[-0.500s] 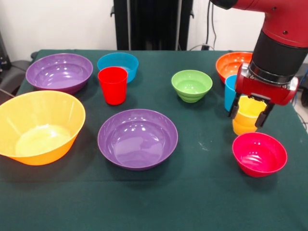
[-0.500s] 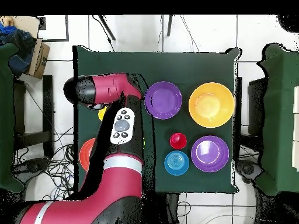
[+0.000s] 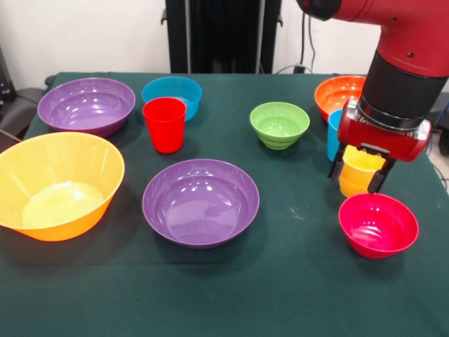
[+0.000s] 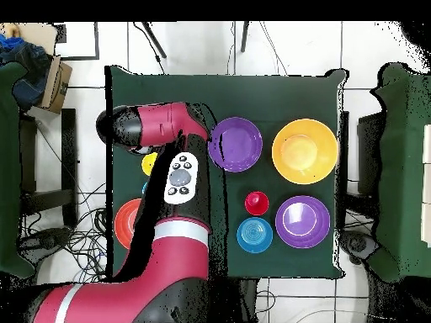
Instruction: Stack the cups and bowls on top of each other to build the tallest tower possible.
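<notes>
My gripper (image 3: 360,170) is at the right of the table, shut on the yellow cup (image 3: 361,163), one finger on each side. The cup stands upright with its base at the cloth, and it also shows in the overhead view (image 4: 149,162). A light blue cup (image 3: 333,135) stands just behind it. The magenta-pink bowl (image 3: 379,225) sits right in front. The orange bowl (image 3: 335,95) is behind. The green bowl (image 3: 279,124), red cup (image 3: 164,124), blue bowl (image 3: 172,95), two purple bowls (image 3: 86,105) (image 3: 200,202) and the big yellow-orange bowl (image 3: 56,184) lie apart, all upright.
The table (image 3: 295,295) has a dark green cloth. In the overhead view my arm (image 4: 168,126) covers the gripper and part of the orange bowl (image 4: 126,220). The black pedestal (image 3: 223,35) stands at the far edge.
</notes>
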You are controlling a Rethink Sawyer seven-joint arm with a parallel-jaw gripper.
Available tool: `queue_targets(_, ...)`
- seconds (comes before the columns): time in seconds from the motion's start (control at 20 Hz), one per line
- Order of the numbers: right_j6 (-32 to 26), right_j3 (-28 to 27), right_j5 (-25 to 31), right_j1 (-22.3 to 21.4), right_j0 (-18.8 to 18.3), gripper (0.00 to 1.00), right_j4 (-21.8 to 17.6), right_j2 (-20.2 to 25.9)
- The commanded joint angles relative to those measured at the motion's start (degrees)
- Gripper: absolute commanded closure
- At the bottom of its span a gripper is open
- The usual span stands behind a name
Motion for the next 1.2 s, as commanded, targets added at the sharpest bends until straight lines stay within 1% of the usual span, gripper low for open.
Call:
queue_targets(0.05,-2.4,-1.6,2.3,4.7,-1.4,0.0,-2.3,5.3)
queue_targets(0.45,-1.9,-2.4,3.5,4.9,-0.8,0.0,-2.3,4.5)
queue_targets(0.65,-2.2,-3.9,5.4,5.1,-0.2,0.0,-2.5,3.8)
queue_targets(0.85,-1.9,-4.8,5.9,5.5,0.2,0.0,-2.5,3.6)
queue_targets(1.2,-1.2,-8.9,9.4,6.3,1.5,0.0,-2.1,3.2)
